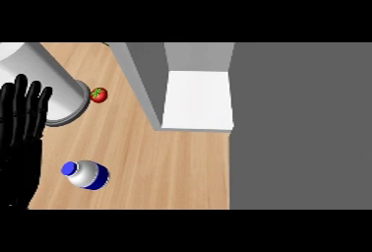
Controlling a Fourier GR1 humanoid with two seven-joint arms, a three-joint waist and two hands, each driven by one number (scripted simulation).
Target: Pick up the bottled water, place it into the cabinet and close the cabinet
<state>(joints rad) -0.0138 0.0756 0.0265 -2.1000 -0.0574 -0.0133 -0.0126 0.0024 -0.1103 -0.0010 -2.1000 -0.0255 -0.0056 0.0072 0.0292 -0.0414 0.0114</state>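
The bottled water (87, 175) stands on the wooden counter (167, 167) near its front left; it is white with a blue cap and a blue band. My left hand (20, 133) rests open at the view's left edge, fingers up, just left of the bottle and apart from it. Behind and to the right, the cabinet (198, 101) stands open, showing a white inner floor, with a grey panel (139, 83) along its left side. My right hand does not show.
A large white and grey cylinder (51, 83) stands at the back left, partly behind my left hand. A small red tomato (99, 94) lies beside it. A broad grey surface (301, 125) fills the right side of the view.
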